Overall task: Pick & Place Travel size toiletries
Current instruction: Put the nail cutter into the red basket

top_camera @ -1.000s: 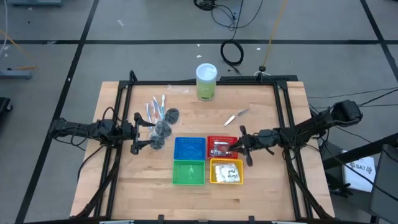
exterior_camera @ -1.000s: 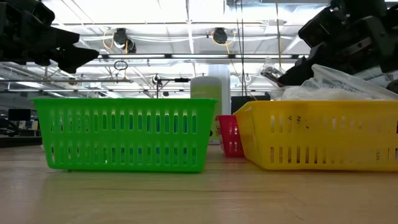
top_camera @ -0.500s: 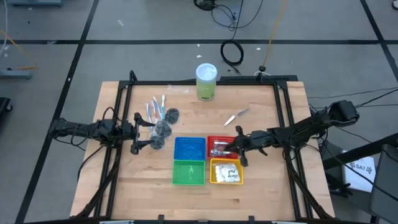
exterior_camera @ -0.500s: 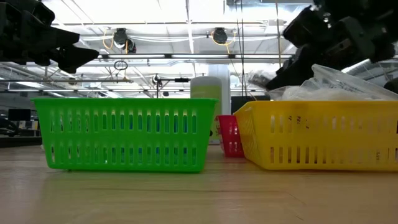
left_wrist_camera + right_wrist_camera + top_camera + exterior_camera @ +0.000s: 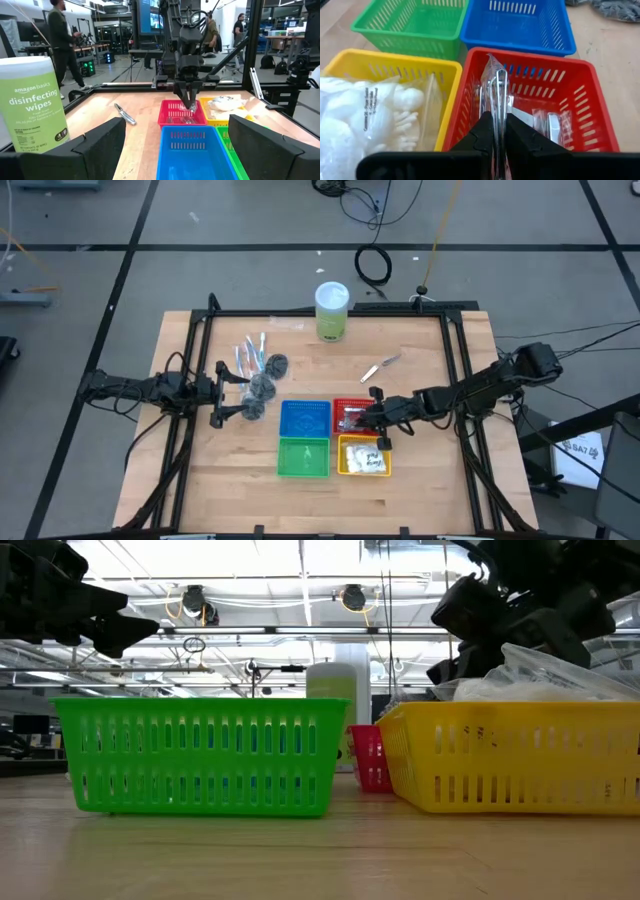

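My right gripper [image 5: 376,420] hangs over the red basket [image 5: 350,403], shut on a clear-wrapped metal nail clipper [image 5: 495,85]. More clear-wrapped clippers [image 5: 552,122] lie inside that basket. Another nail clipper [image 5: 380,367] lies on the table behind it. White sachets [image 5: 360,115] fill the yellow basket [image 5: 395,56]. Clear-wrapped sticks [image 5: 250,352] and dark grey puffs [image 5: 262,386] lie near the left side. My left gripper [image 5: 232,393] waits open beside the puffs. My right gripper pinches the wrapped nail clipper between its two fingers [image 5: 520,137], holding its lower part [image 5: 498,117]. The clipper runs along the fingers, and its free end [image 5: 492,67] sticks out past them. The fingers slant down from the table's right. The clipper is held low over the red basket.
The blue basket [image 5: 305,406] and green basket [image 5: 303,470] adjoin the red and yellow ones. A tall green wipes cylinder [image 5: 332,311] stands near the far edge. A black frame [image 5: 450,350] borders the table. People stand in the room beyond [image 5: 60,35].
My right gripper has moved toward the table's left, from above the red basket's right edge to lower and further over it. It has stayed shut and has carried the nail clipper along.
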